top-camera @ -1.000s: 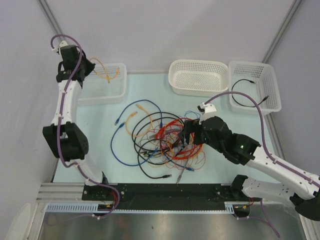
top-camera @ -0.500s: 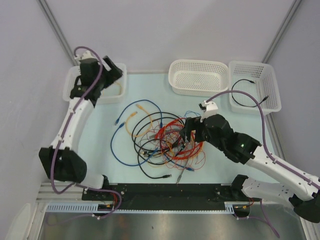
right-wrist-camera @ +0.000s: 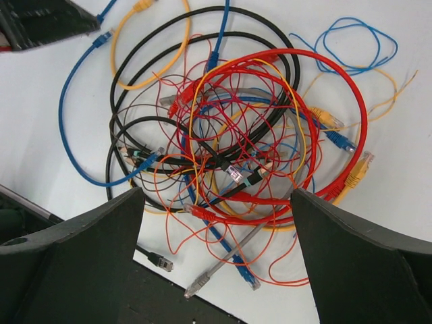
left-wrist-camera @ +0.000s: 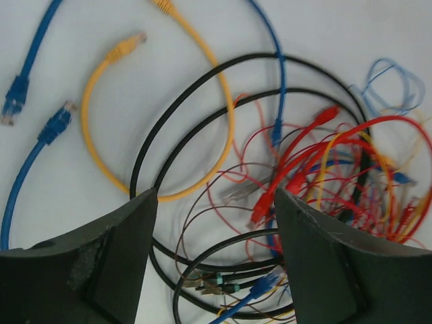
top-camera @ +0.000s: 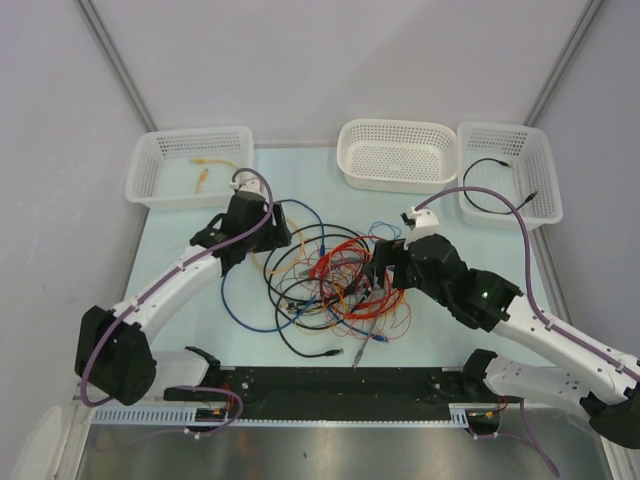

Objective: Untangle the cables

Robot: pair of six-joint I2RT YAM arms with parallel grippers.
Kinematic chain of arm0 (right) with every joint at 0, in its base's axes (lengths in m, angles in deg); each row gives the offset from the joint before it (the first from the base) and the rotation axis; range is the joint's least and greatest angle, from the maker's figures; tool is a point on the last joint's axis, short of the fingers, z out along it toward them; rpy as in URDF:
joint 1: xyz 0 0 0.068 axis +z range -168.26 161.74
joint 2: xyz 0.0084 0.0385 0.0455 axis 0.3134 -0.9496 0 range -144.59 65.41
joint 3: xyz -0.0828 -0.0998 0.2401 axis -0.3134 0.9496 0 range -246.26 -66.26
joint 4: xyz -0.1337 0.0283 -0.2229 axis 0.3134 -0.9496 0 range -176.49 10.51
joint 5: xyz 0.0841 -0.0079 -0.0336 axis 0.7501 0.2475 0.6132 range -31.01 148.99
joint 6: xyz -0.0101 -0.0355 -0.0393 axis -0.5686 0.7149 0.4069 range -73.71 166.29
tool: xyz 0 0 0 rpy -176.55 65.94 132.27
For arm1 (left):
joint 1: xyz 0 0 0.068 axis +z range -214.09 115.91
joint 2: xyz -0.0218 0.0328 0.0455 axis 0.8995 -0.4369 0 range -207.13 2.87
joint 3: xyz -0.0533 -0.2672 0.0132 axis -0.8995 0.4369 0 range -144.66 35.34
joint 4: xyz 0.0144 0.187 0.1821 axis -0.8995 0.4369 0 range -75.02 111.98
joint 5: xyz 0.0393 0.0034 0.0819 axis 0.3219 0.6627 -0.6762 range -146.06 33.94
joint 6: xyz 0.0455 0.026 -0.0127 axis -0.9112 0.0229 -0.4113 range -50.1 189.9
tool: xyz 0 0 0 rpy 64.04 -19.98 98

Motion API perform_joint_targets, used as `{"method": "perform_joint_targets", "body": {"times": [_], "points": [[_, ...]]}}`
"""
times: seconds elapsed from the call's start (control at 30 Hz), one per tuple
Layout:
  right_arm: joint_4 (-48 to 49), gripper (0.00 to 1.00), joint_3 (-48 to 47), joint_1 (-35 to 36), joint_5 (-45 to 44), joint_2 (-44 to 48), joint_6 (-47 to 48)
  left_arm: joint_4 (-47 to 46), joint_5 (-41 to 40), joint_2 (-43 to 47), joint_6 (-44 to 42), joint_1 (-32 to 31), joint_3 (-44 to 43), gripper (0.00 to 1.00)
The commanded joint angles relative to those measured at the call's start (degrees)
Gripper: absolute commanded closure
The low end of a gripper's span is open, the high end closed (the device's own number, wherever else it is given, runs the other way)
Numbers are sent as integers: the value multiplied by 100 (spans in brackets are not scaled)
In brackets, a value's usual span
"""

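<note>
— What do the arms look like?
— The left arm [top-camera: 165,290] and right arm [top-camera: 560,340] both have white links and bulky black joints. A purple hose [top-camera: 478,189] loops along each.
— Any markings?
— A small green light [top-camera: 488,293] on the right arm's black housing. The left hand [left-wrist-camera: 216,223] and right hand [right-wrist-camera: 216,209] have dark, matte, wedge-shaped fingers [left-wrist-camera: 324,263]; one left finger is scuffed grey.

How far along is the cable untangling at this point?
Done: one short orange cable lies in the left white mesh basket, one black cable in the far-right white mesh basket. In hand: nothing; the left pincer and right pincer hang open over the pile. Left: the big knot of red, orange, yellow, blue and black cables, most of the job.
</note>
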Motion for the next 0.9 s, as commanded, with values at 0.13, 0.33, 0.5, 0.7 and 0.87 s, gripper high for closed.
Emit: {"method": "perform_joint_targets", "body": {"times": [0.13,0.33,0.5,0.7,0.87], "points": [[148,5,141,-13,-183,-187,-210,-366,265,-466,-151,-188,372,42],[148,5,255,-13,-192,-248,-306,-366,134,-1205,-187,-619,178,35],[113,6,325,-13,-227,-196,-368,-472,98,-1933,-195,-619,-14,33],[86,5,387,-13,-271,-152,-350,-455,-218,-2505,-222,-619,-208,35],[122,5,457,-13,-245,-143,-350,-402,-332,-2875,-318,-619,-384,43]]}}
